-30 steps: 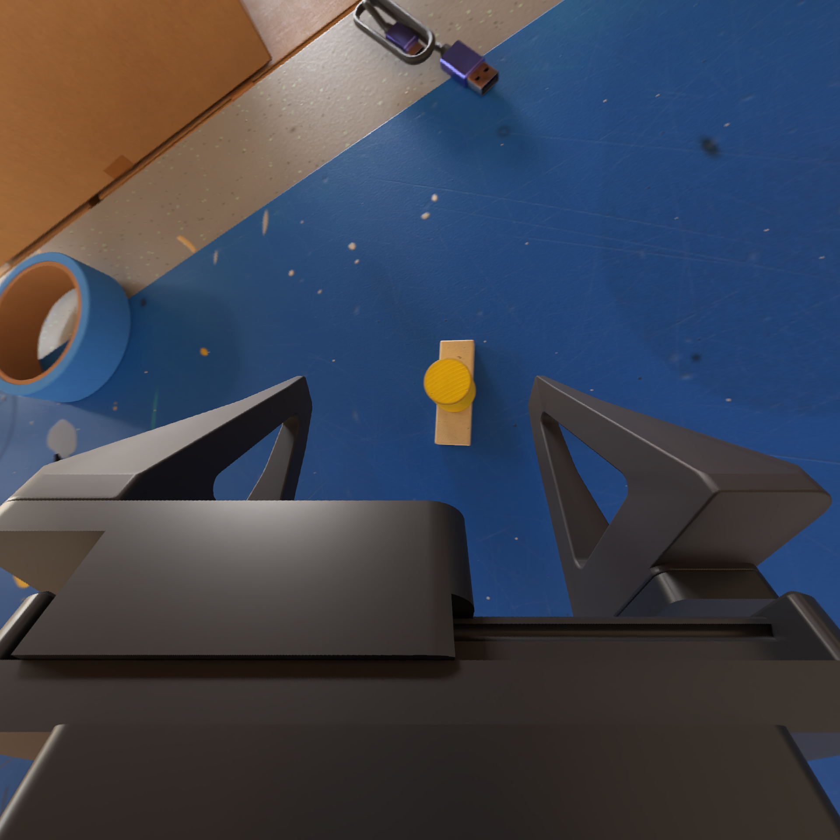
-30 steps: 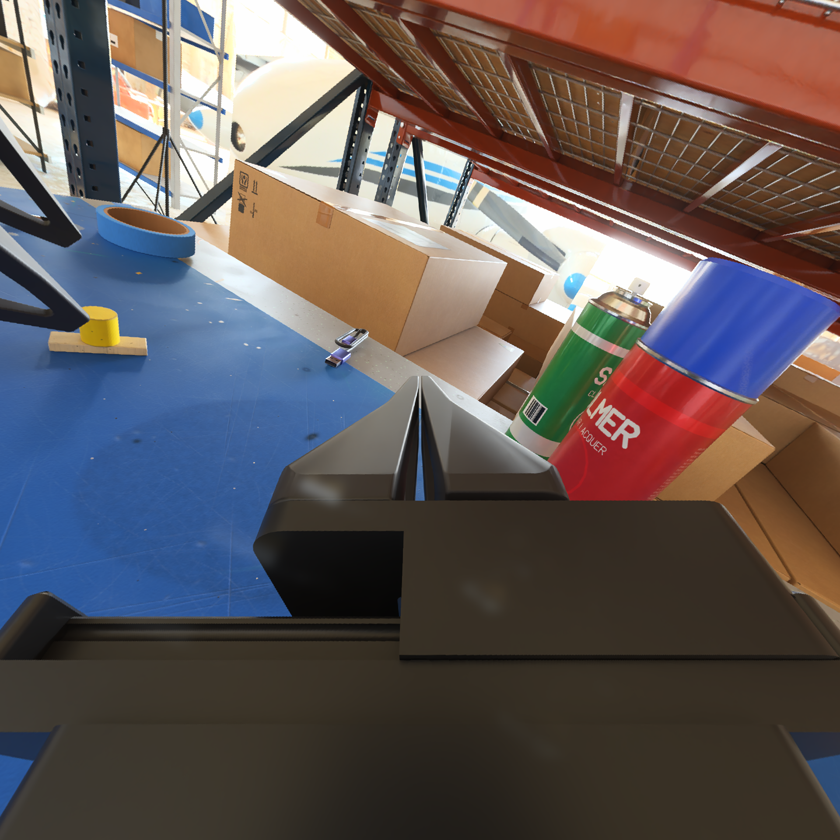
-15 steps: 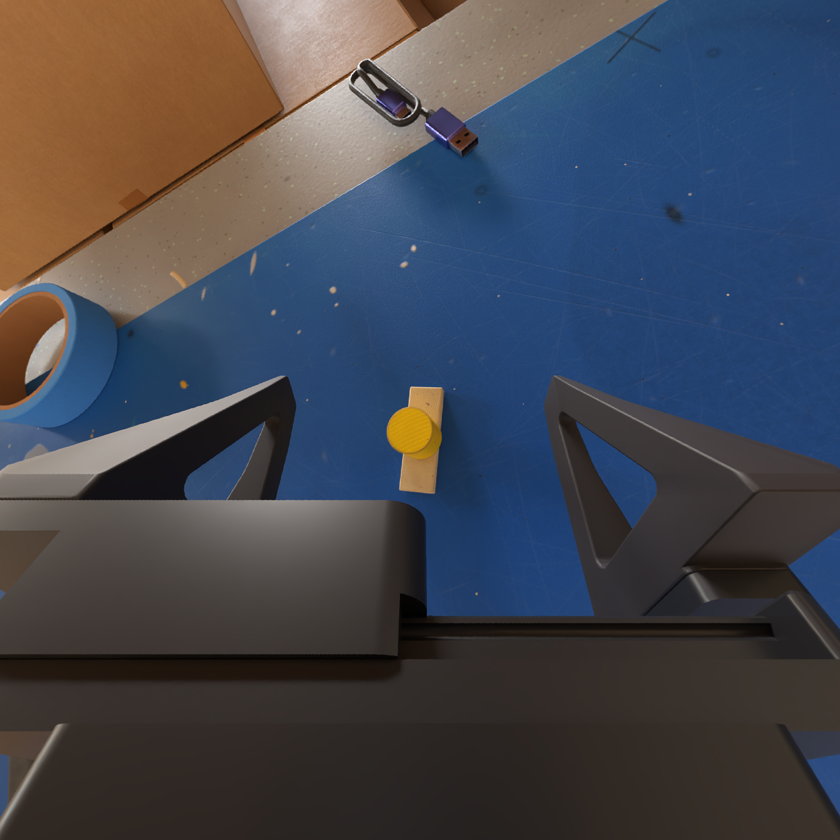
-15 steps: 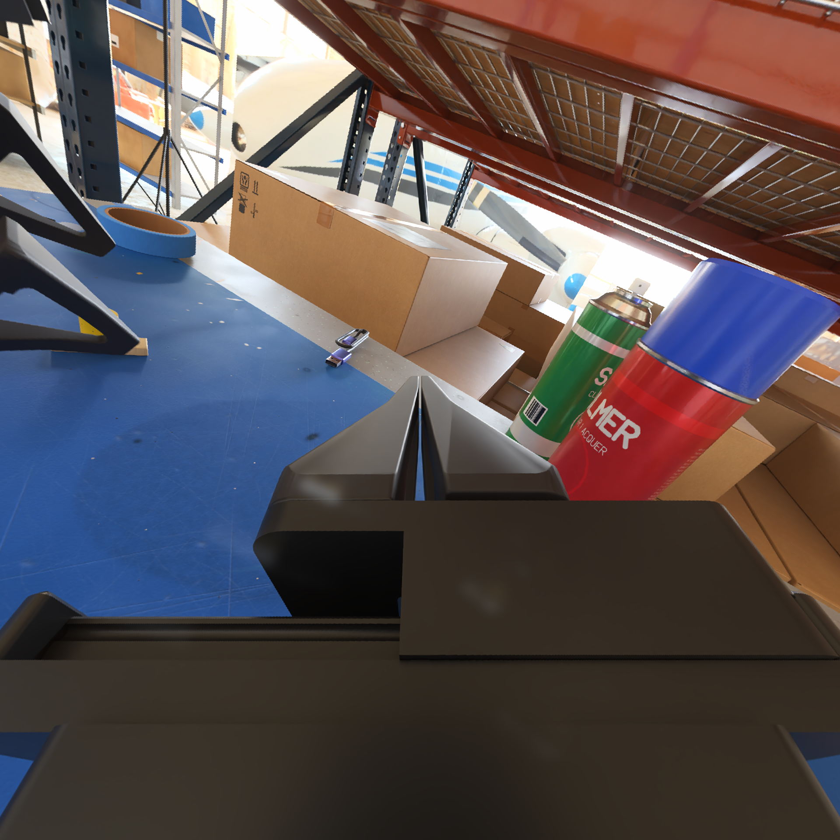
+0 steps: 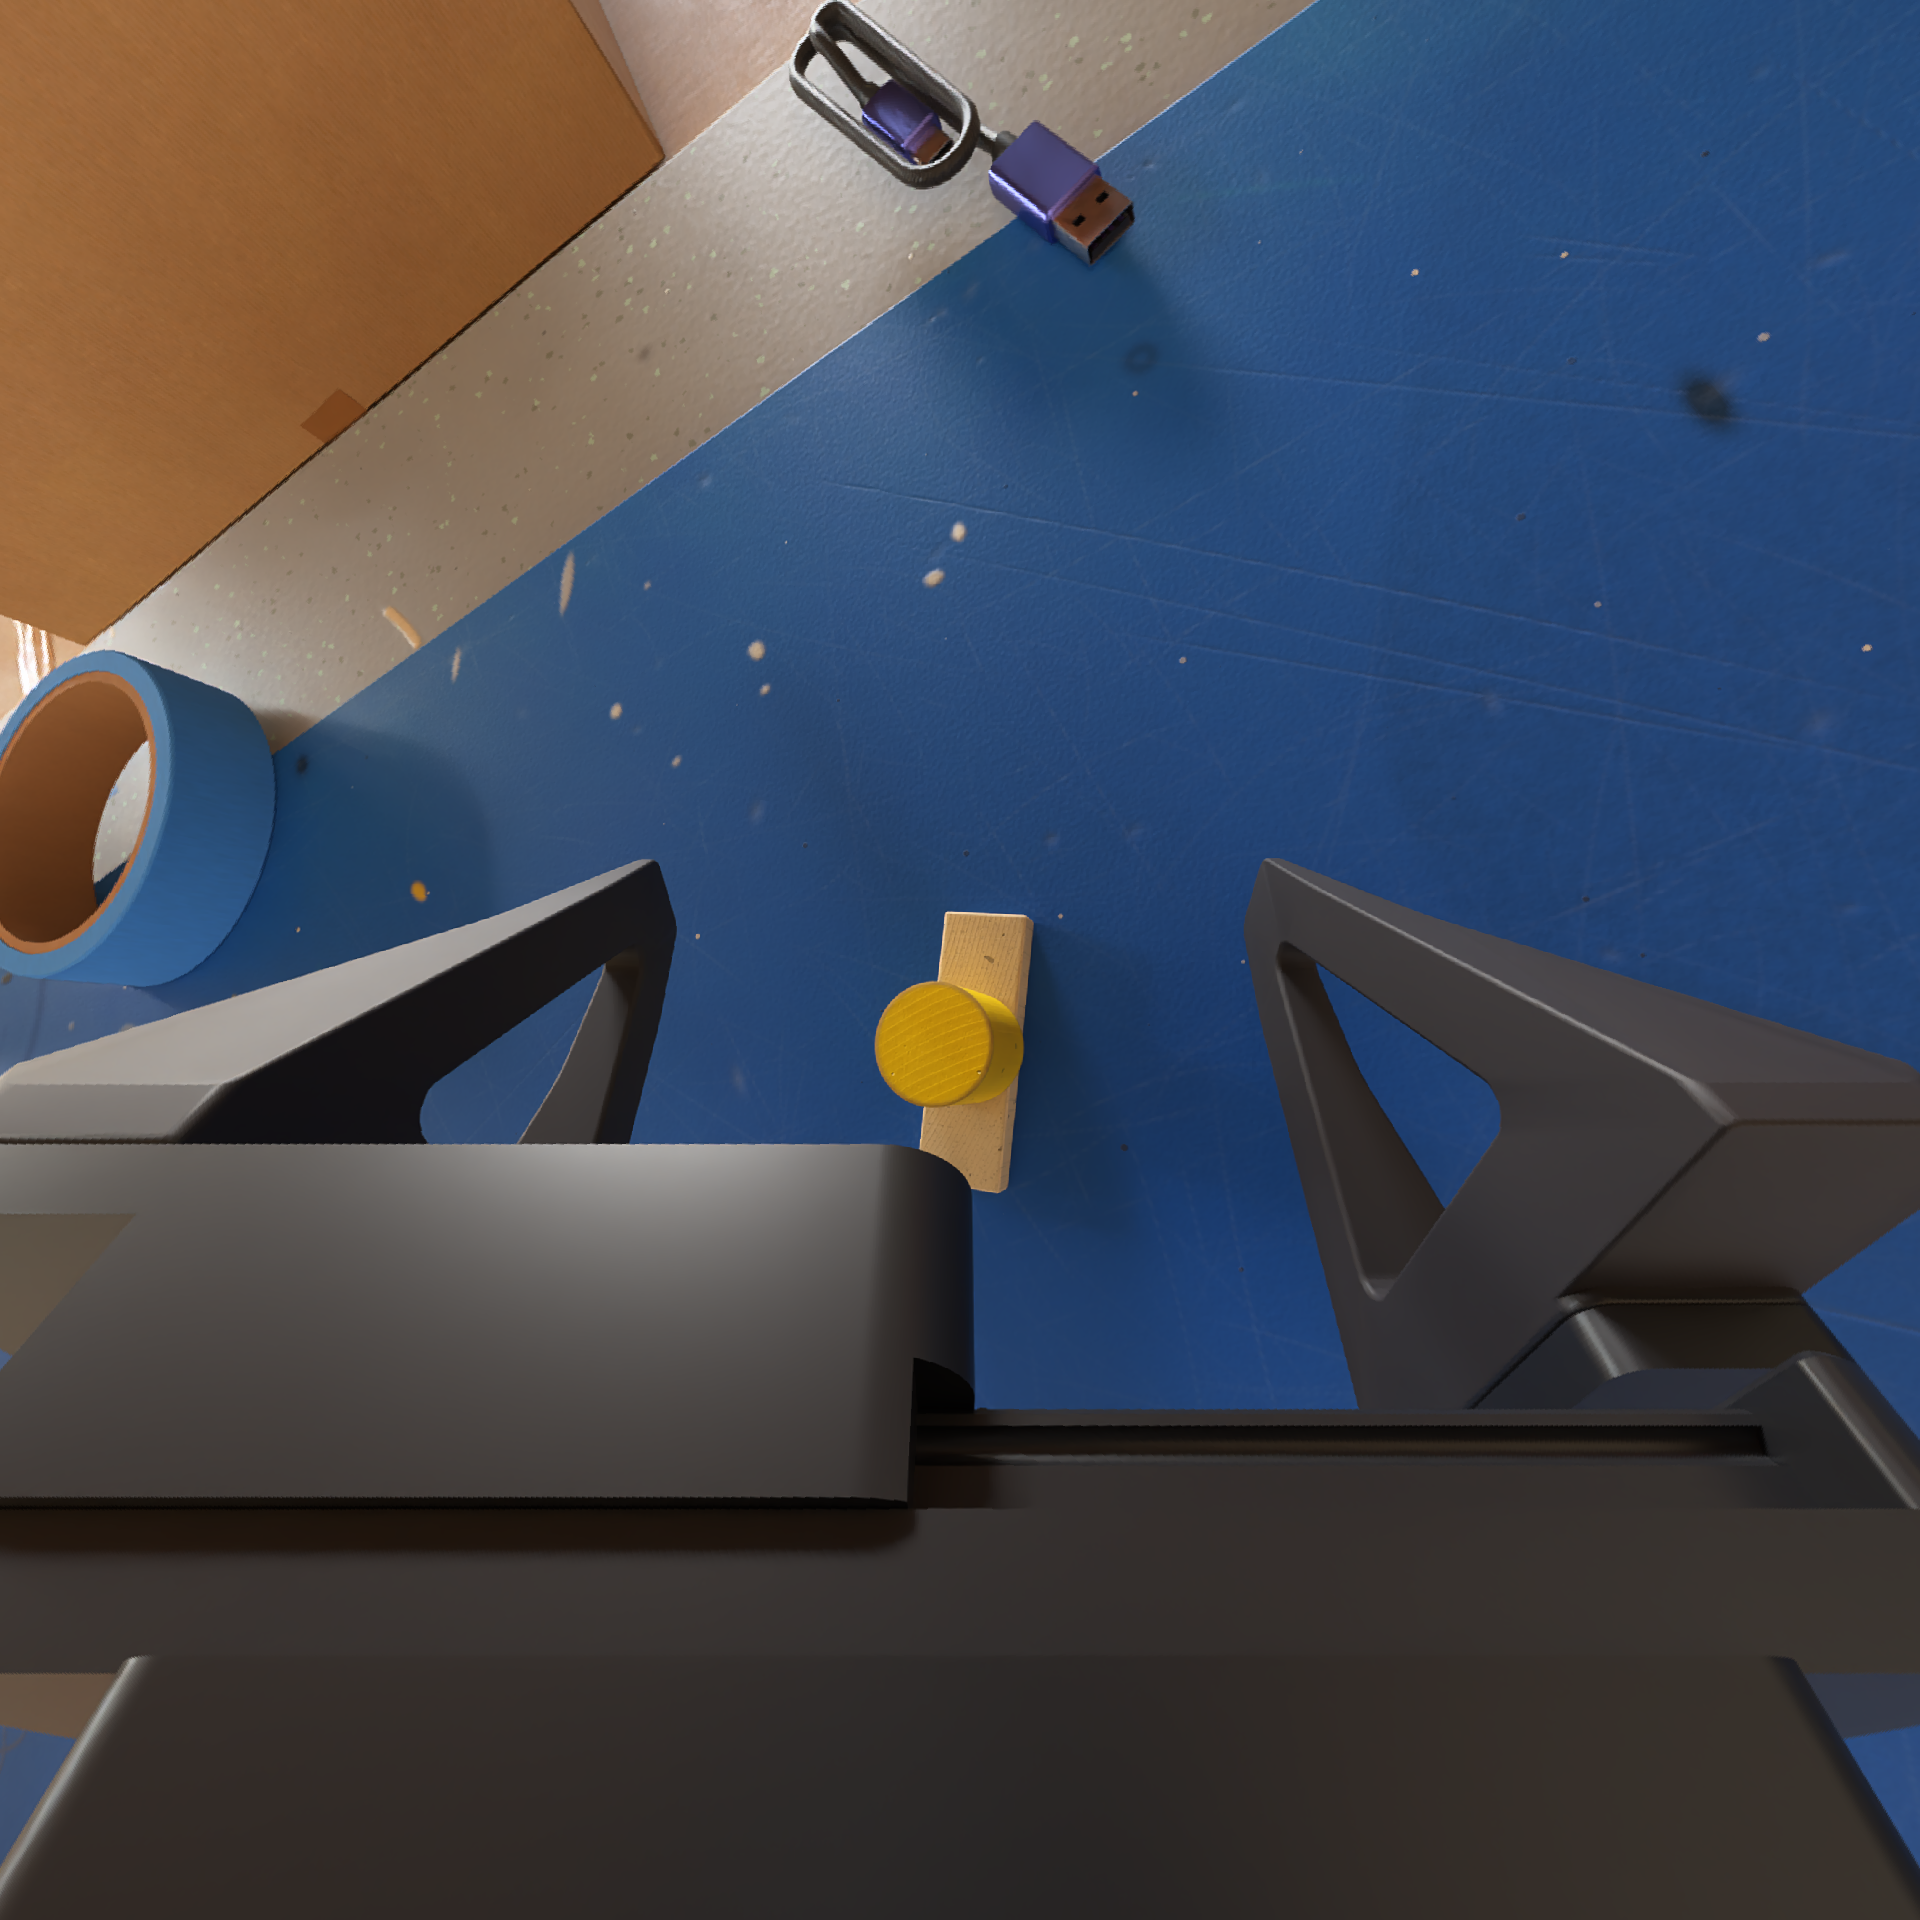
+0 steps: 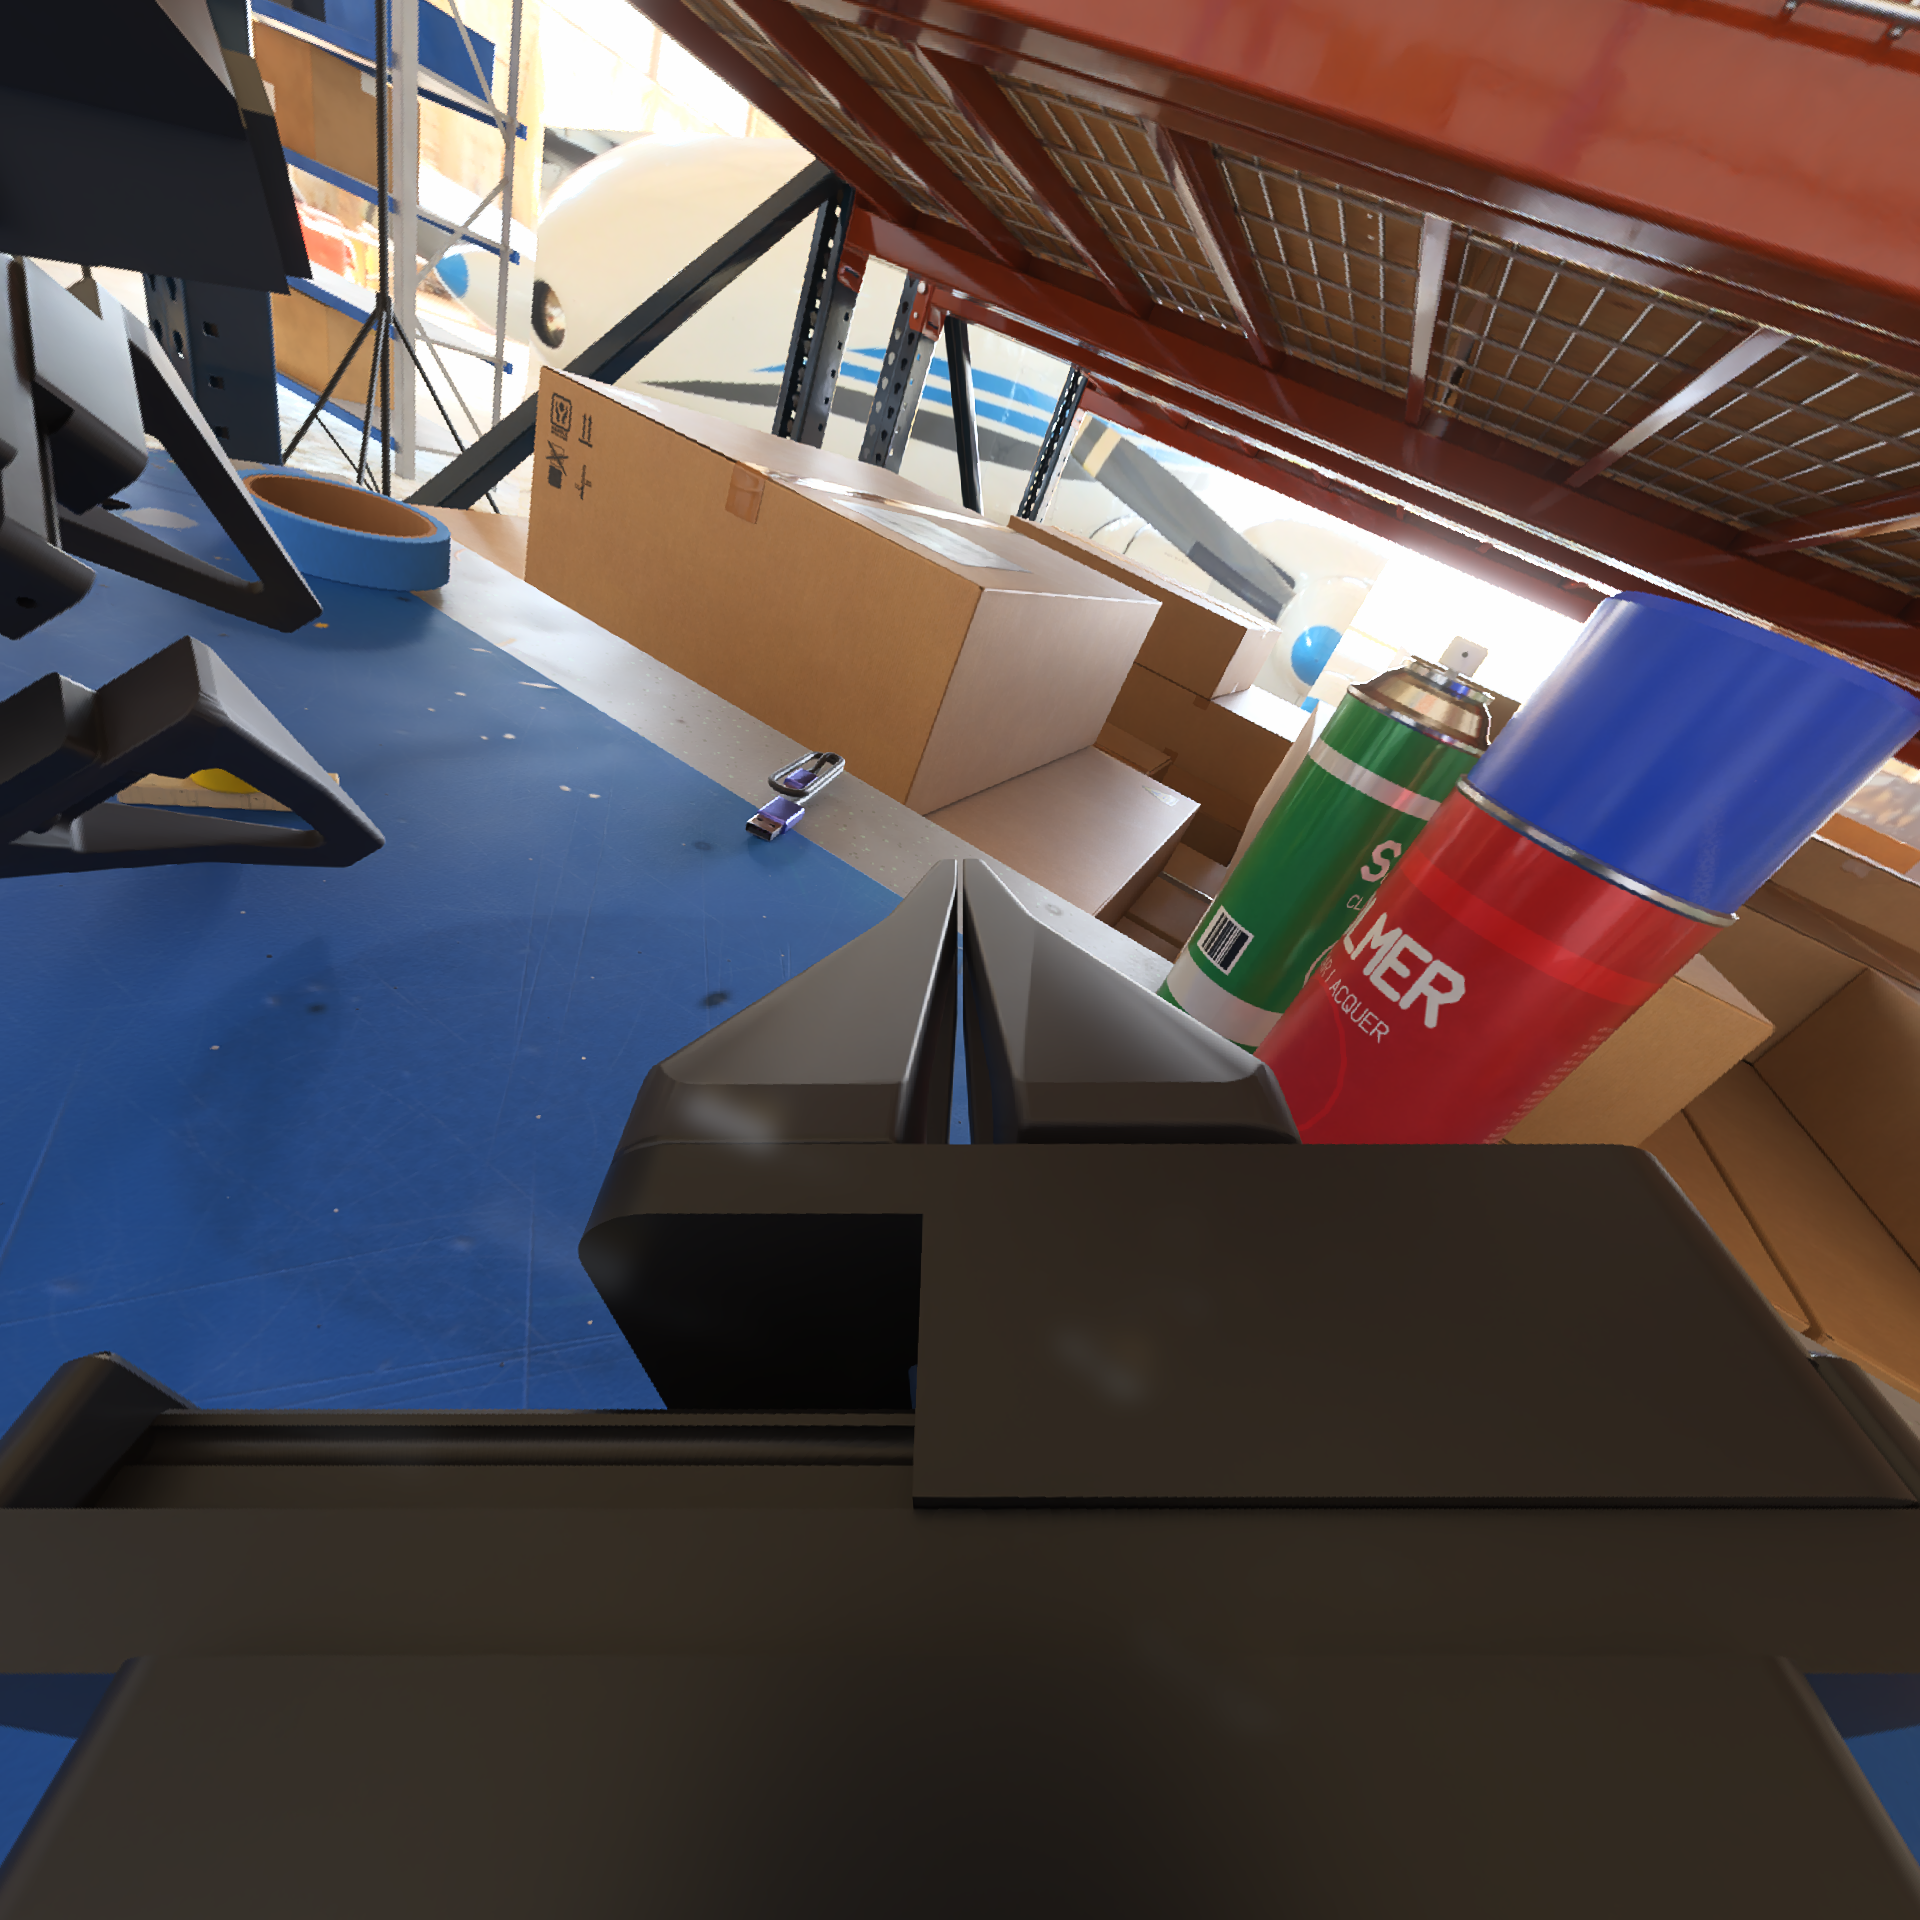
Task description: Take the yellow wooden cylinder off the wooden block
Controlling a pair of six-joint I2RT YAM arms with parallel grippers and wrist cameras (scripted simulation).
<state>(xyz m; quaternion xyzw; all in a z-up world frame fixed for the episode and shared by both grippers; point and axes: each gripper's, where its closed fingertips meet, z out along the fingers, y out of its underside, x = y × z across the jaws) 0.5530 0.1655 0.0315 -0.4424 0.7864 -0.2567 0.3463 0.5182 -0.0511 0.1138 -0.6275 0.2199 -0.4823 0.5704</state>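
Note:
A yellow wooden cylinder [image 5: 948, 1043] stands on a flat pale wooden block [image 5: 981, 1049] on the blue mat. My left gripper [image 5: 961, 894] is open and hovers above them, one finger on each side of the cylinder, not touching it. In the right wrist view the left gripper [image 6: 301, 727] hides most of the cylinder [image 6: 216, 779] and block [image 6: 182, 795]. My right gripper [image 6: 958, 883] is shut and empty, well to the right of the block.
A blue tape roll [image 5: 125, 821] lies left of the block. A purple USB stick with a metal clip [image 5: 1049, 192] lies at the mat's edge. A cardboard box [image 6: 821, 592] stands behind. A green [image 6: 1340, 842] and a red spray can [image 6: 1538, 914] stand near the right gripper.
The left gripper has come lower over the block, its open fingers now straddling the cylinder. In the right wrist view it now hides most of the cylinder. The right gripper has not moved.

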